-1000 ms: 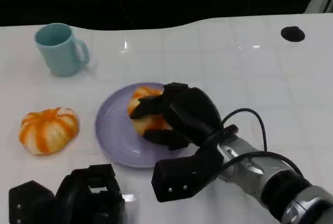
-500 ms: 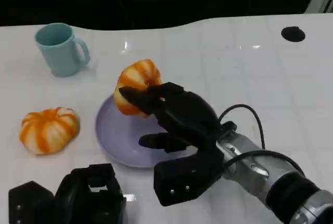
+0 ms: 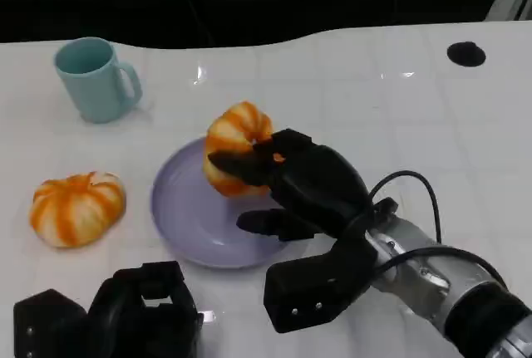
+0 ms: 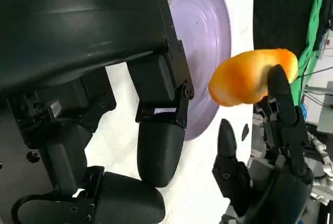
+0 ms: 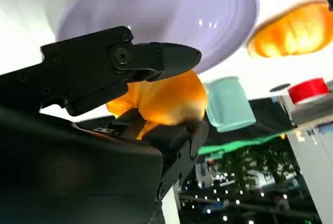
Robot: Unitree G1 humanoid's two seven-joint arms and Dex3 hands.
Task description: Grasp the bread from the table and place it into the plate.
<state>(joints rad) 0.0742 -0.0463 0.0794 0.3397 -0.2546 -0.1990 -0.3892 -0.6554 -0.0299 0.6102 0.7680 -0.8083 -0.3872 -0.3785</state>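
Observation:
An orange-and-white striped bread [image 3: 237,146] hangs tilted over the far part of the lavender plate [image 3: 179,217], pinched in the fingers of my right hand [image 3: 312,188]. The right wrist view has this bread [image 5: 166,96] wedged between the black fingers [image 5: 119,63], with the plate [image 5: 156,16] beyond. In the left wrist view the bread [image 4: 250,76] is raised off the plate [image 4: 208,37] in the right hand [image 4: 276,146]. My left hand [image 3: 108,316] rests at the table's near left edge, holding nothing, its fingers [image 4: 156,130] closed.
A second striped bread [image 3: 76,207] lies on the white table left of the plate. A light blue mug [image 3: 93,77] stands at the far left. A small black disc [image 3: 466,53] sits at the far right. A cable loops over my right wrist [image 3: 407,188].
The bread lay on the plate under my right hand a second ago. The hand then lifted it, and now holds it a little further right, over the plate's far part.

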